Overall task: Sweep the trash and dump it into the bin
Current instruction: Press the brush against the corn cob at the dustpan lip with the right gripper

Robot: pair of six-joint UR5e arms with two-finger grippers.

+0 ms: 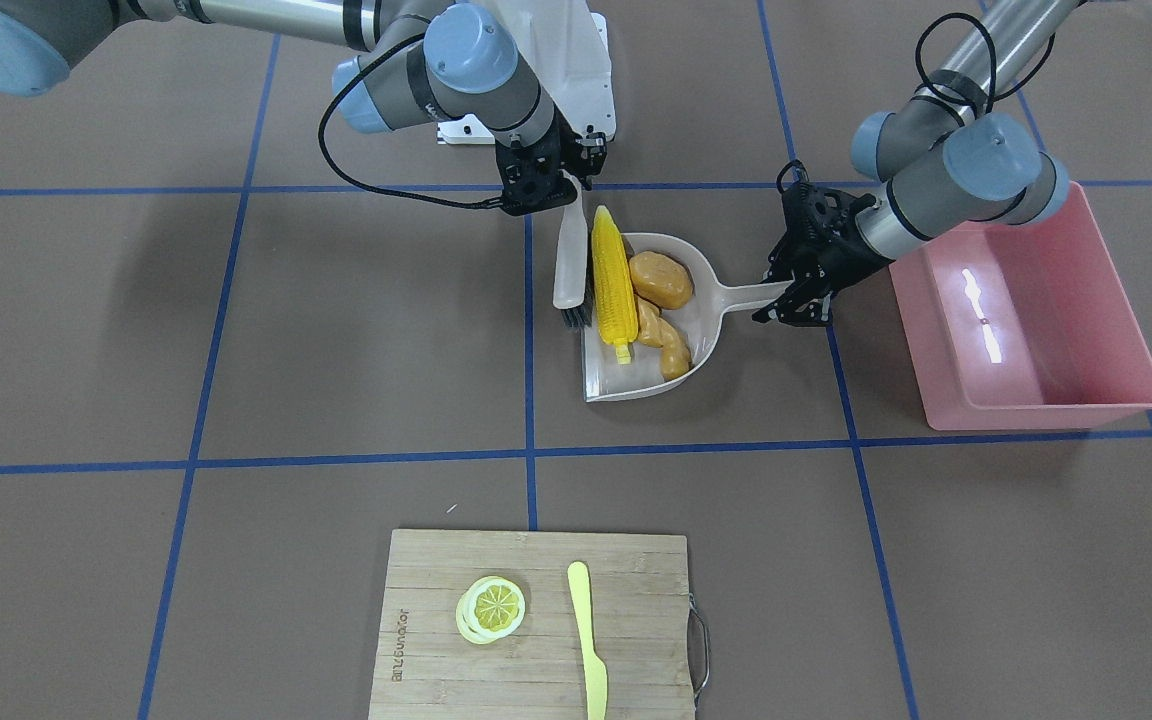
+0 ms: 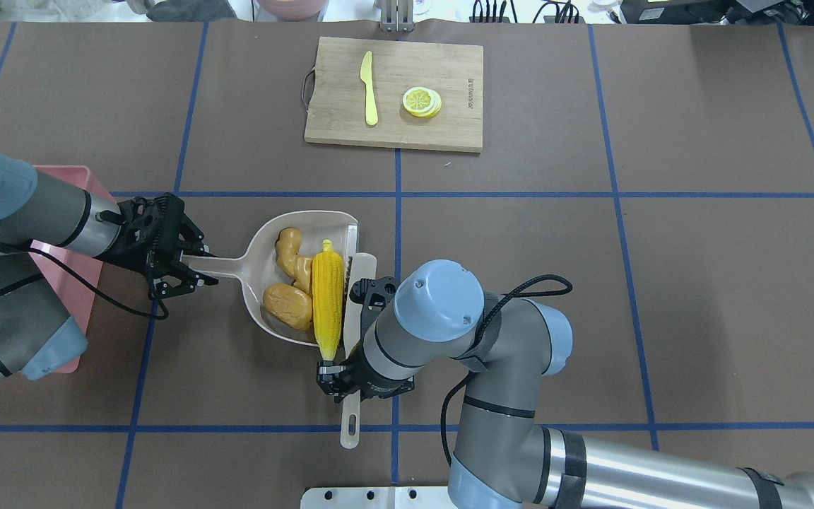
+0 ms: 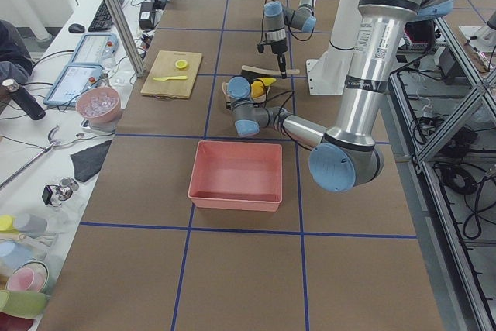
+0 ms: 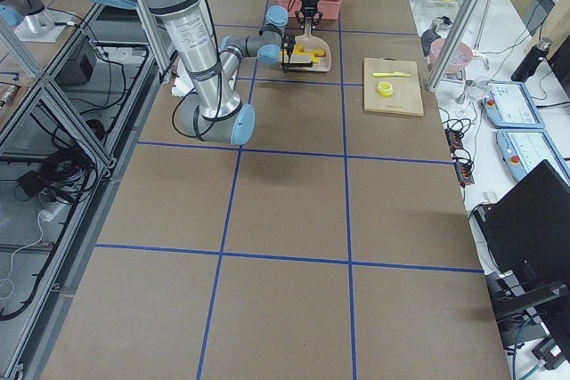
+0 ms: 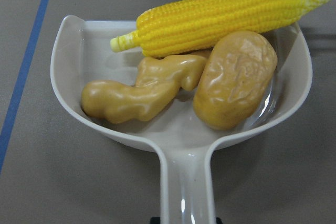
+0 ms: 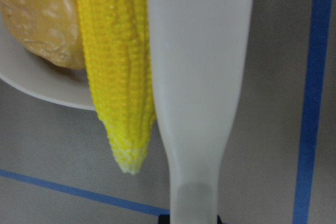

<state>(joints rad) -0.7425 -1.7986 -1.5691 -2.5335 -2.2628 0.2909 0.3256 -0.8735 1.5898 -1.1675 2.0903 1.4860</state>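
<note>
The beige dustpan (image 2: pixel 266 233) lies on the table and holds the yellow corn cob (image 2: pixel 327 297), the tan ginger root (image 2: pixel 291 253) and the brown-orange potato (image 2: pixel 286 305). They show close up in the left wrist view: corn (image 5: pixel 220 17), ginger (image 5: pixel 142 90), potato (image 5: pixel 236 77). My left gripper (image 2: pixel 184 265) is shut on the dustpan handle (image 1: pixel 751 295). My right gripper (image 2: pixel 350 367) is shut on the beige brush (image 2: pixel 357 293), whose bristles (image 1: pixel 576 318) press against the corn at the pan's open side. The pink bin (image 1: pixel 1026 320) stands just beyond the left gripper.
A wooden cutting board (image 2: pixel 394 93) at the far side carries a lemon slice (image 2: pixel 421 102) and a pale yellow plastic knife (image 2: pixel 369 88). Blue tape lines cross the brown table. The robot's white base plate (image 1: pixel 556 70) is behind the brush.
</note>
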